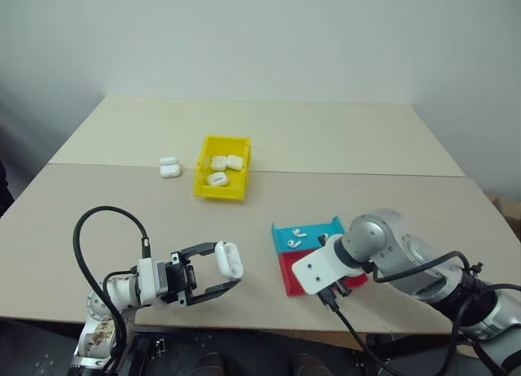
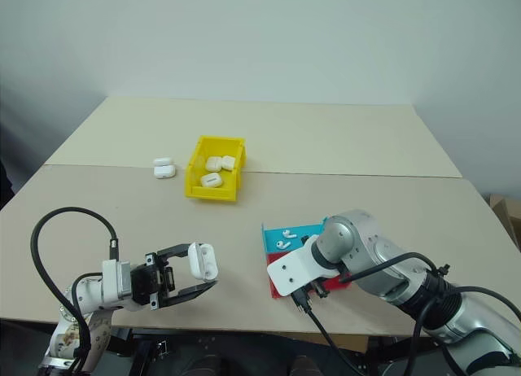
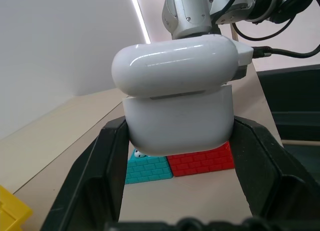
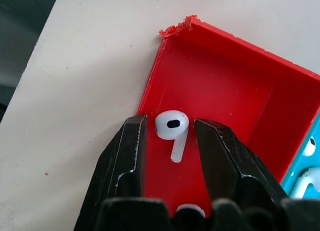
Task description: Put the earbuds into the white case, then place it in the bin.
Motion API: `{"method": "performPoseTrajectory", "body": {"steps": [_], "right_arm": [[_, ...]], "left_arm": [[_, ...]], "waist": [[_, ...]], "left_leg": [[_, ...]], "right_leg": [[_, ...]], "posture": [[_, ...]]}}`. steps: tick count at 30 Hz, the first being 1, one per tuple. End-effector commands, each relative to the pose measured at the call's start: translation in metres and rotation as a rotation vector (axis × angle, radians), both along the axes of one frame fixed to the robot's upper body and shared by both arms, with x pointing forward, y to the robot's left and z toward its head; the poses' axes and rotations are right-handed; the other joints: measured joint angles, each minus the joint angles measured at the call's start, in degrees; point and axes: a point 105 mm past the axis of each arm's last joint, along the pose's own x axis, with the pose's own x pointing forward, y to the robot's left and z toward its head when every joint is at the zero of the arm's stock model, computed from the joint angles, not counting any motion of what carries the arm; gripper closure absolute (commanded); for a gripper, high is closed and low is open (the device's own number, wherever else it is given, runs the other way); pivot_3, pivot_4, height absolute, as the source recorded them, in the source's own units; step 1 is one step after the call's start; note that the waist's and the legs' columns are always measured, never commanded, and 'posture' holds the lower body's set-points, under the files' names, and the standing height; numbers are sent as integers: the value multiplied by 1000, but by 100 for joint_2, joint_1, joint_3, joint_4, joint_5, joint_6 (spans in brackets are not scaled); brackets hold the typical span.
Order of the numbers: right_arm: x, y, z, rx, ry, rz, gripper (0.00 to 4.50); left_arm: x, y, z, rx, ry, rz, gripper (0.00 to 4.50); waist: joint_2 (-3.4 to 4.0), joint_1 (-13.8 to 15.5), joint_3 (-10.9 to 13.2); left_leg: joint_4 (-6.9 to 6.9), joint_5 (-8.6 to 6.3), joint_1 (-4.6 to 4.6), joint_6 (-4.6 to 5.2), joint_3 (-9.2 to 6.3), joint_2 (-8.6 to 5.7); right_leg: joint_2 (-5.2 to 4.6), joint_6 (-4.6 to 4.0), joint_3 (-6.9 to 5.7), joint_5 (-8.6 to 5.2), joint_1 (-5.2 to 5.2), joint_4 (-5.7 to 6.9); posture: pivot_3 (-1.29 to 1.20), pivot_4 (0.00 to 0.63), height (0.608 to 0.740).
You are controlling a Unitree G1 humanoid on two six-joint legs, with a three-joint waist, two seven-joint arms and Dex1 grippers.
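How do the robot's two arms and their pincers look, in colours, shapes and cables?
The left pincer and the right pincer each have two black, angular, tapering fingers. The left pincer has a white and black body; a black cable loops above that wrist. The right arm is rounded silver-grey metal with a white wrist plate and black cables.

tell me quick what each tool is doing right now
Left tool: shut on a white case.
Right tool: open, fingers either side of an earbud in the red tray.
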Motion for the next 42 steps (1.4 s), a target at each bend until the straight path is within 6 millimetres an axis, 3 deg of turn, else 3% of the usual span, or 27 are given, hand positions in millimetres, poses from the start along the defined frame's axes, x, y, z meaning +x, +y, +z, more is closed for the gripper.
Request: {"method": "performPoseTrajectory", "body": {"steps": [1, 28, 31, 42], "right_arm": [[0, 1, 2, -5, -29, 26, 2622], [0, -1, -1, -14, -32, 52, 2622], [2, -2, -2, -28, -46, 56, 3208], [5, -3, -3, -30, -65, 55, 3208]], "left_arm": [[-4, -3, 6, 14, -37, -14, 1756], [-2, -4, 4, 31, -29, 8, 1756], [-2, -4, 3, 34, -28, 10, 1756], [-2, -3, 3, 39, -28, 14, 1756]], "waist": [[0, 1, 0], [0, 4, 0], [0, 4, 0], [0, 1, 0]], "left_leg": [[0, 0, 0, 0, 0, 0], [-2, 0, 1, 0, 0, 0], [-2, 0, 1, 0, 0, 0], [-2, 0, 3, 0, 1, 1]], "right_leg": [[0, 0, 0, 0, 0, 0], [0, -1, -1, -1, 1, -2], [0, -1, -1, -1, 1, -3], [0, -1, -2, -1, 3, -4]], "posture": [[0, 150, 740], [0, 150, 740], [0, 150, 740], [0, 150, 740]]}}
